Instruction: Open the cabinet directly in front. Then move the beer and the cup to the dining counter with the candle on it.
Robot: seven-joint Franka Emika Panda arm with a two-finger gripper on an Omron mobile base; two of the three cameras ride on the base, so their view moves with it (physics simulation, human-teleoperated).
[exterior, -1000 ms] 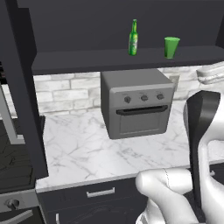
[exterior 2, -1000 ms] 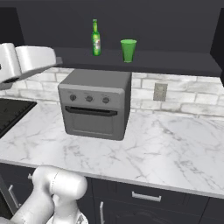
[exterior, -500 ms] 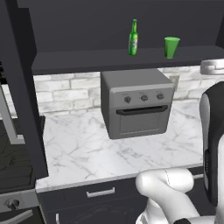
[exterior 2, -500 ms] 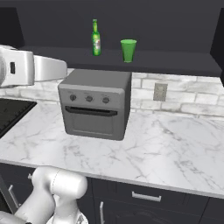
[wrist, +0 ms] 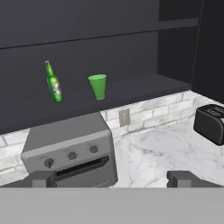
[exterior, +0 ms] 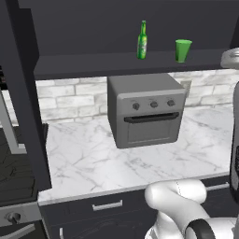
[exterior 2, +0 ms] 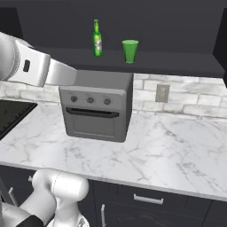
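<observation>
The cabinet (exterior: 116,60) stands open, its left door (exterior: 23,93) swung out towards me. On its lower shelf (wrist: 131,89) the green beer (exterior: 142,40) (exterior 2: 97,38) (wrist: 53,83) stands upright. The bright-green cup (exterior: 183,50) (exterior 2: 130,51) (wrist: 98,86) stands a short way to its right. In the hand view my gripper (wrist: 113,179) is open, its fingertips (wrist: 43,178) far apart with nothing between them. It hangs well back from the shelf, below the level of both things. The dining counter and the candle are out of view.
A grey toaster oven (exterior: 147,109) (exterior 2: 95,108) (wrist: 70,151) sits on the marble counter (exterior: 93,158) under the shelf. A dark toaster (wrist: 212,122) stands further right. A stove (exterior 2: 9,111) lies at the left. My forearm (exterior 2: 35,68) reaches in front of the oven's top left.
My arm has swung up and forward: its link now reaches further right across the right base view and has left most of the left base view. Beer and cup have not moved.
</observation>
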